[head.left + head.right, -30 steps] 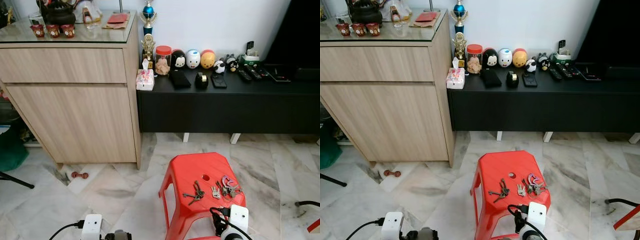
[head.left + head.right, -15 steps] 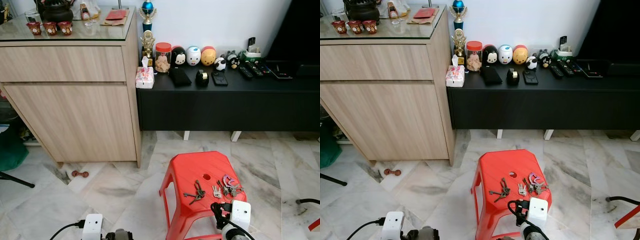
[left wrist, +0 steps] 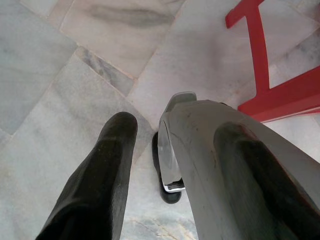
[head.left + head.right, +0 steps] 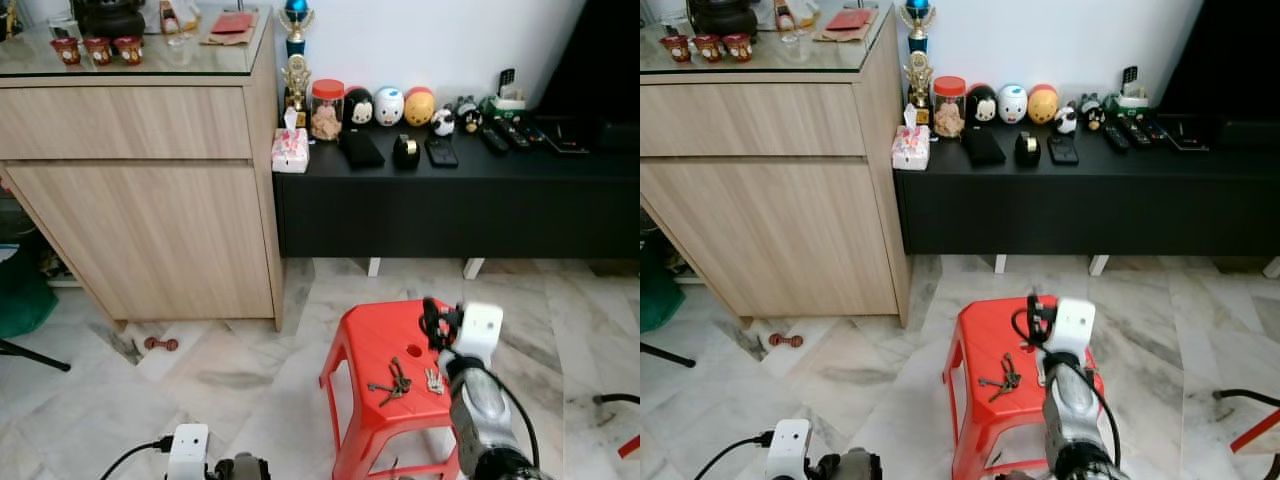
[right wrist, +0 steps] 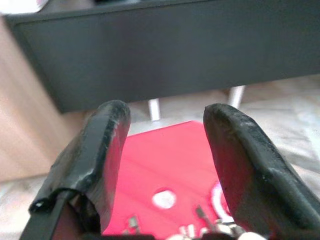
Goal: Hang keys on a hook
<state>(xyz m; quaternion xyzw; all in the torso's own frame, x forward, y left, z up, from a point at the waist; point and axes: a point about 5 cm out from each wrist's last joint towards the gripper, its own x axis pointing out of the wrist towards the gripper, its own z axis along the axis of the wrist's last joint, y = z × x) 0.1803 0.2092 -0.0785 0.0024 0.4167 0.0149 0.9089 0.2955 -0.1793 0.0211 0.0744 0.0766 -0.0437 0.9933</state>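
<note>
the left arm hangs idle low at the robot's side, its left gripper (image 3: 150,165) over the marble floor (image 3: 60,75), and its fingers are apart. the right gripper (image 5: 165,150) is raised over the near side of the red stool (image 4: 375,335), its two black fingers (image 5: 100,155) spread apart with nothing between them, pointing across the seat toward the black cabinet. on the stool's seat lies a dark bunch of keys (image 4: 392,384), just in front of the small round hole in the seat, and a second smaller set of keys (image 4: 434,380) lies just beside it, right next to the arm. beyond the stool stands the low black tv cabinet (image 4: 450,205) with a row of small figures (image 4: 390,104) along its back edge, and to its left a tall wooden sideboard (image 4: 140,190) with a glass top against the white wall
</note>
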